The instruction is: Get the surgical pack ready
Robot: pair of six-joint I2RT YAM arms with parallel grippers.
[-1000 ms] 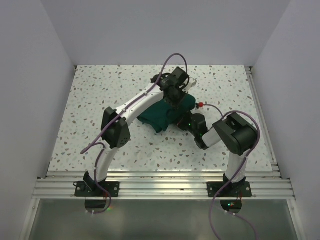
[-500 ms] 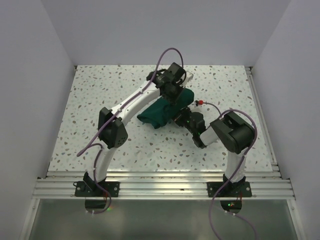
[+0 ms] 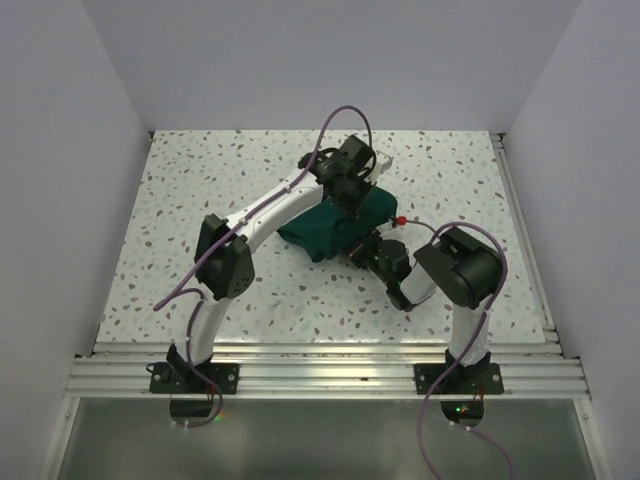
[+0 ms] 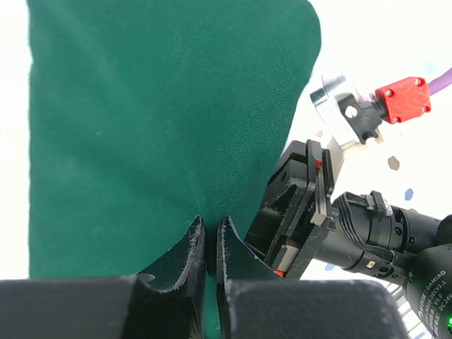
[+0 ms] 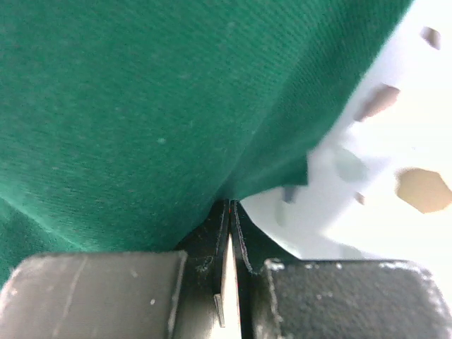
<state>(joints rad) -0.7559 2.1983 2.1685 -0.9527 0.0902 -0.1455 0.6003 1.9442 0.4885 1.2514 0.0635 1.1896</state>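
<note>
The surgical pack shows as a dark green cloth bundle [image 3: 315, 232] at the middle of the speckled table [image 3: 200, 200]. My left gripper [image 3: 352, 196] reaches over its far right part. In the left wrist view the left gripper [image 4: 210, 230] is shut, with a fold of the green cloth [image 4: 155, 113] pinched between its tips. My right gripper [image 3: 362, 250] sits low at the bundle's near right edge. In the right wrist view the right gripper [image 5: 231, 206] is shut right at the hem of the cloth [image 5: 141, 106]. What the cloth covers is hidden.
A small white piece [image 3: 384, 160] peeks out behind the left wrist. A red connector [image 3: 399, 217] on the right arm's cable hangs close to the bundle. An aluminium rail [image 3: 330, 370] runs along the front edge and another [image 3: 522, 230] along the right. White walls close in three sides.
The left gripper swung a little towards the far left with the cloth, then came back. The right gripper slid left towards the bundle's near right edge and closed slightly.
</note>
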